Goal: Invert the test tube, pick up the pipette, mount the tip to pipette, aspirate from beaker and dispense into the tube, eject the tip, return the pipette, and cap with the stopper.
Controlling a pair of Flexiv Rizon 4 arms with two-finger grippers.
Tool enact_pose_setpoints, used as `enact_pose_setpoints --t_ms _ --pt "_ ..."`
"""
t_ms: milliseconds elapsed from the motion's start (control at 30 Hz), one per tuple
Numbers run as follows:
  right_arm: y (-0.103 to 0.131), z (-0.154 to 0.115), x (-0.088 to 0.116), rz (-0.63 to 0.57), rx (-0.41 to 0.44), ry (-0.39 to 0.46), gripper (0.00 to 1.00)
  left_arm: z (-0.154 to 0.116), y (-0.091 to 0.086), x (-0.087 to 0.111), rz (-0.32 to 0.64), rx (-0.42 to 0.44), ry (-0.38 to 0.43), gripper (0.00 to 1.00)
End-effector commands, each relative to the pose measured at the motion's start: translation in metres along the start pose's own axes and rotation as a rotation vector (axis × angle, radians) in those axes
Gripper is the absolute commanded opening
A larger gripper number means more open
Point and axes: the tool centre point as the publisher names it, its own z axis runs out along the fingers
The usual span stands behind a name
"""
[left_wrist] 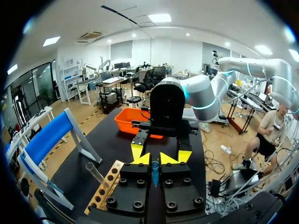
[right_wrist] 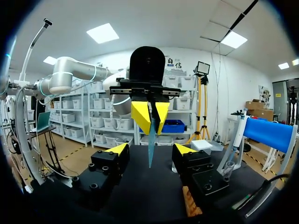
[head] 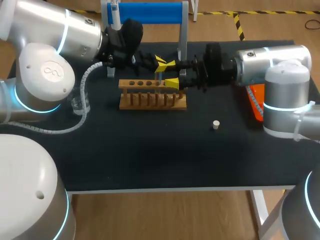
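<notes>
Closest to me on the black table (head: 150,155), a small pale stopper (head: 216,124) is lying by itself, well apart from everything else. Behind it, near the middle, a wooden rack (head: 152,100) is standing with a row of round holes along its top. Off to the left of the rack, a clear glass beaker (head: 80,104) is sitting near my left arm. Just past the rack, up off the table, my two grippers are meeting tip to tip. My left gripper (left_wrist: 155,159) is squeezing its yellow fingers almost together on a thin bluish pipette tip (right_wrist: 150,137). The pipette tip is reaching into the gap between my other gripper's fingers. My right gripper (right_wrist: 150,150) is holding its fingers wide apart, one on each side of the pipette tip. They are not touching it, so this gripper is gripping nothing. Over at the right side, an orange tray (head: 256,102) is peeking out from behind my right arm. Farthest back, a blue stand (head: 147,12) is standing at the table's far edge, and a white pipette (head: 114,14) is hanging at its left end.
</notes>
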Motion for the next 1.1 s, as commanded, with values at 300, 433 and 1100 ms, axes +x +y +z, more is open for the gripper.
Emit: enact_pose_setpoints --t_ms 300,433,1100 --pt "-0.001 0.013 -0.004 0.008 -0.02 0.015 0.56 -0.001 -0.001 0.0 -0.001 -0.006 0.002 0.0" --pt "-0.001 0.015 -0.003 0.008 -0.023 0.021 0.52 -0.001 -0.001 0.0 -0.001 -0.006 0.002 0.0" --pt "0.003 0.02 0.004 0.002 -0.023 0.034 0.4 -0.001 -0.001 0.0 -0.001 -0.006 0.002 0.0"
